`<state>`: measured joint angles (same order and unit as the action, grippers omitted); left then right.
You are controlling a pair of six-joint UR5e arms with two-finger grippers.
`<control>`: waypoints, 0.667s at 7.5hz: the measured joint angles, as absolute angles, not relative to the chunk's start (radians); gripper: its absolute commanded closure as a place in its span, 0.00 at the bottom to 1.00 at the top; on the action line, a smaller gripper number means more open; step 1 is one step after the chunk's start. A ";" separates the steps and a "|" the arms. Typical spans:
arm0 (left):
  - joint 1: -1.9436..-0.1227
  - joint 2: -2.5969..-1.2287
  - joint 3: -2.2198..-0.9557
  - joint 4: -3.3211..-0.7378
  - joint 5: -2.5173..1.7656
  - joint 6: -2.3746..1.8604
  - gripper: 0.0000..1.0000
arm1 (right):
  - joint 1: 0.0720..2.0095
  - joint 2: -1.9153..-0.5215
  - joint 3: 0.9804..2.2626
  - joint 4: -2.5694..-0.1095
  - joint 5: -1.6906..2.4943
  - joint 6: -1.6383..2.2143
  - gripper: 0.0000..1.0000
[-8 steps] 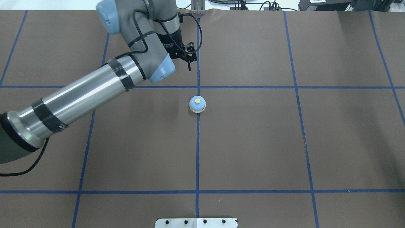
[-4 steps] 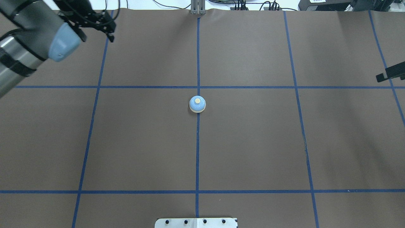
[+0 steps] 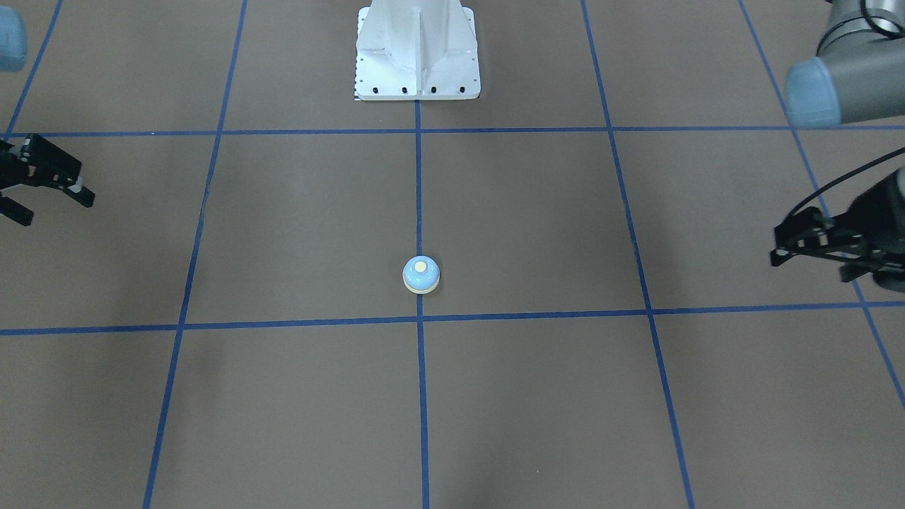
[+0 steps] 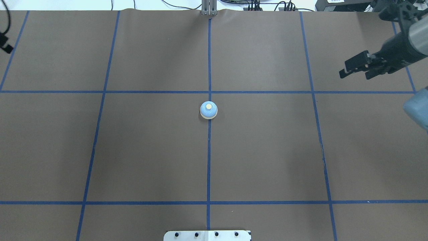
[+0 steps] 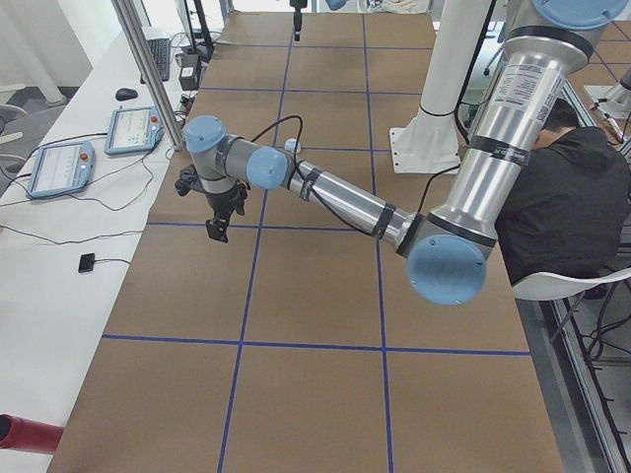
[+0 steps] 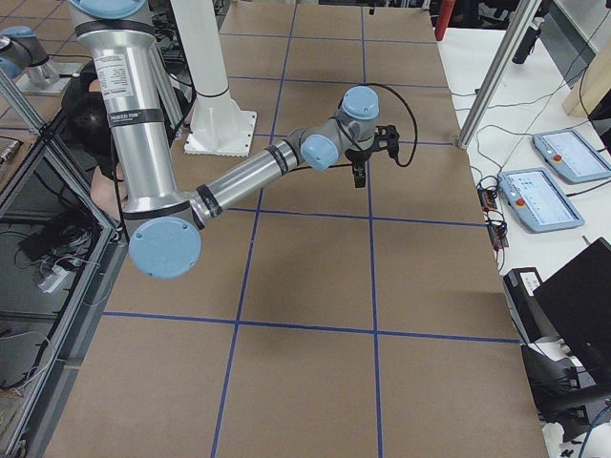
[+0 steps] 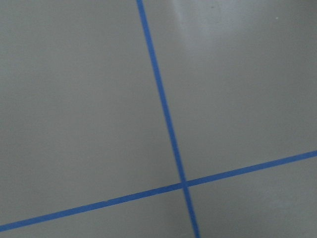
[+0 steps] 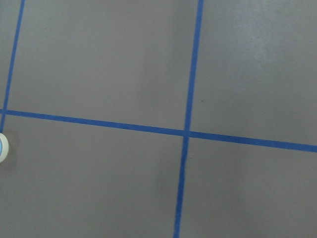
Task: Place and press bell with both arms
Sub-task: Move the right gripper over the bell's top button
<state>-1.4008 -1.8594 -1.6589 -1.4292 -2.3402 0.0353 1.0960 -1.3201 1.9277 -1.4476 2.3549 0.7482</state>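
Observation:
The light-blue bell [image 4: 208,109] with its cream button stands upright and alone on the centre blue line of the brown table; it also shows in the front view [image 3: 421,274] and at the left edge of the right wrist view [image 8: 1,147]. My right gripper [image 4: 355,75] hovers far to the bell's right, jaws spread and empty; it shows at the front view's left edge [image 3: 54,208]. My left gripper [image 3: 809,261] is far out on the bell's other side, looks open and empty, and only a black scrap of it [image 4: 5,45] shows at the overhead view's left edge.
The white bolted pedestal [image 3: 417,56] stands at the robot's side of the table. Blue tape lines [image 4: 209,167] divide the brown mat. A seated person [image 5: 552,187] is beside the table's robot side, and tablets [image 5: 59,168] lie on the white bench.
My left arm has swung away from above the bell to the left, almost out of the overhead view. My right gripper has come further in from the right edge. The bell has not moved.

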 measured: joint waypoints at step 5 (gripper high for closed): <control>-1.697 -1.576 -1.672 -1.453 -2.340 0.214 0.00 | 0.783 -0.971 1.877 -1.702 2.086 1.012 0.00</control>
<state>-1.6971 -1.5761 -1.6724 -1.4533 -2.3404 0.2138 0.7827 -0.9714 1.8771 -1.7016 2.0857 1.0117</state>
